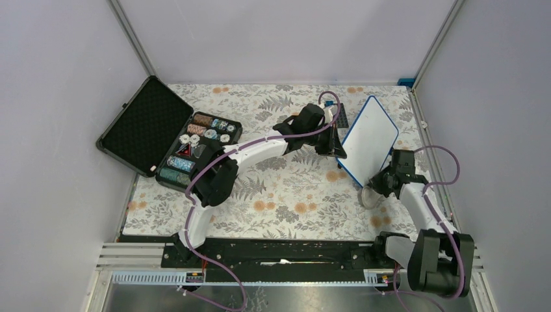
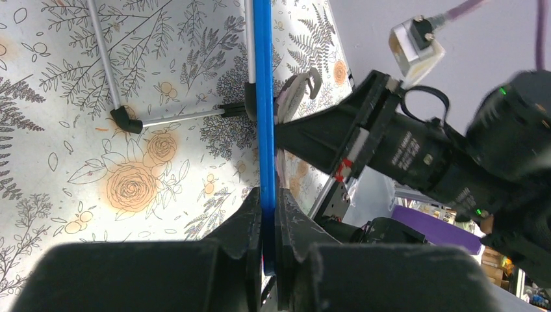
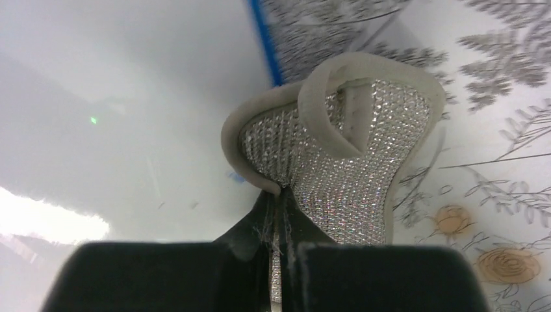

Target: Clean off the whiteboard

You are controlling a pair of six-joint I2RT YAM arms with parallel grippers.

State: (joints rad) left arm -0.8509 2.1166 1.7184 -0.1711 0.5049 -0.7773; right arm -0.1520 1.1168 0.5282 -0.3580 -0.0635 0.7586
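The left claw [image 2: 268, 201] pinches the blue edge of the whiteboard [image 1: 370, 136], holding it tilted above the far right of the counter [image 1: 279, 201], steady for wiping. The right claw [image 3: 278, 211], pinching a sparkly pad [image 3: 338, 162], holds it at the white face.

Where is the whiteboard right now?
In the top view the whiteboard stands tilted on the right side of the table, its left edge pinched by the left pincer, the right pincer holding a sparkly cloth at its near end.
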